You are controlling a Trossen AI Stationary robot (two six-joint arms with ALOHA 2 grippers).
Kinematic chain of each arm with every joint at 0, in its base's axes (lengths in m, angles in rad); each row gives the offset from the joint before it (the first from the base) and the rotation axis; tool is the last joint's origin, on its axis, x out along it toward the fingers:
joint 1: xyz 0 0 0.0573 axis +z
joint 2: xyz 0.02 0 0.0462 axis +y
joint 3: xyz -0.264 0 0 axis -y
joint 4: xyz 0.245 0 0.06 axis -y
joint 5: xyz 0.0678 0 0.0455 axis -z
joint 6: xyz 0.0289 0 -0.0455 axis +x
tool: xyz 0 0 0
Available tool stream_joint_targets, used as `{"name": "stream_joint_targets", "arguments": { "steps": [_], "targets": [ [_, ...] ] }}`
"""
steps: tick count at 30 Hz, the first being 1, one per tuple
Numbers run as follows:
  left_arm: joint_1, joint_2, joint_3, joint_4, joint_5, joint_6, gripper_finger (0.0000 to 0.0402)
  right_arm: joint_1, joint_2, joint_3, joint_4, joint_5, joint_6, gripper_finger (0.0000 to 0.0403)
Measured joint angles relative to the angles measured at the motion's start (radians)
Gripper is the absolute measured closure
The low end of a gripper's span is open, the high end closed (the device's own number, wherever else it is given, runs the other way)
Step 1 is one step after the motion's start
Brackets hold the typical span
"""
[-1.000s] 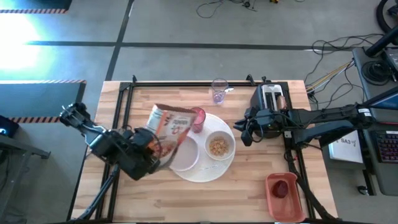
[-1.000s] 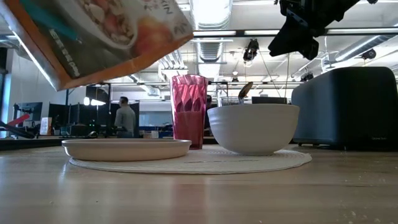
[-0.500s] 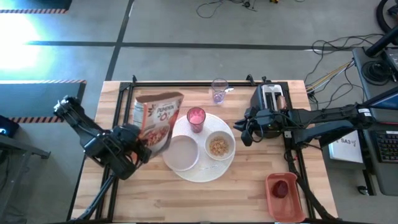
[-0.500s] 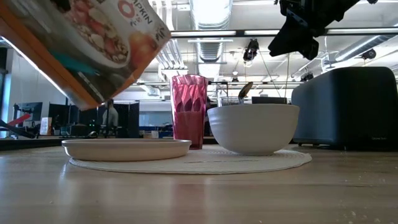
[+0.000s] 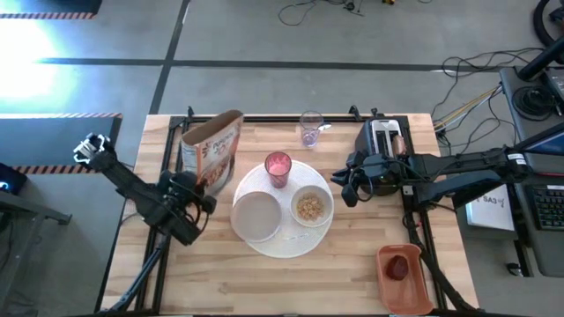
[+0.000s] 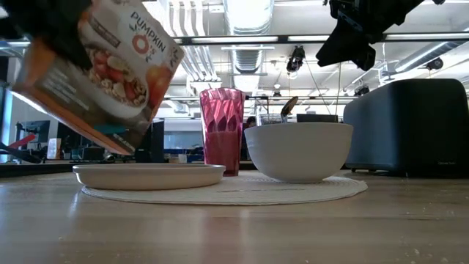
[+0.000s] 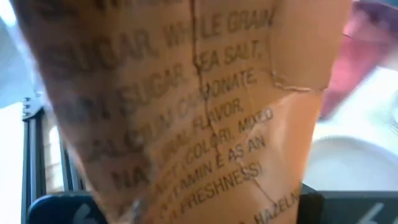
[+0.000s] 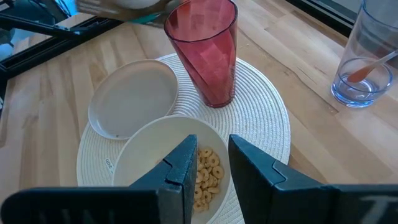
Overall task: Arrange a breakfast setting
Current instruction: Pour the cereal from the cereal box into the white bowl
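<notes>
Cereal box held off to the left of the setting, bowl already filled

High view: the left claw [image 5: 196,201] grips the cereal box [image 5: 211,148] at the worktop's [image 5: 335,273] left, just beside the large round white placemat [image 5: 284,245], which carries the small white plate [image 5: 256,216], white bowl [image 5: 310,206] of cereal [image 5: 309,208] and pink cup [image 5: 278,167]. The right claw [image 5: 351,187] hangs right of the bowl, nearer the toaster [image 5: 385,141]. Low view: the box [image 6: 102,73] is airborne and tilted, long axis leaning. Left wrist view: the box fills the frame. Right wrist view: fingers narrowly parted, empty, above the bowl [image 8: 163,155].
</notes>
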Motion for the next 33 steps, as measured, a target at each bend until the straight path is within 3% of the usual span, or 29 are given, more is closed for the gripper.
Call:
{"name": "stream_joint_targets", "arguments": {
  "steps": [5, 12, 26, 33],
  "targets": [
    [0.058, 0.003, -0.137, 0.0, -0.093, -0.192, 0.0365, 0.0, 0.0, 0.0, 0.0, 0.0, 0.0, 0.0321],
    [0.151, 0.044, -0.276, 0.0, -0.095, -0.362, 0.0365, 0.0, 0.0, 0.0, 0.0, 0.0, 0.0, 0.0321],
    [0.397, 0.224, -0.367, 0.002, -0.134, -0.47, 0.0365, 0.0, 0.0, 0.0, 0.0, 0.0, 0.0, 0.0321],
    [0.519, 0.334, -0.371, 0.124, -0.21, -0.487, 0.0365, 0.0, 0.0, 0.0, 0.0, 0.0, 0.0, 0.0321]
  ]
}}
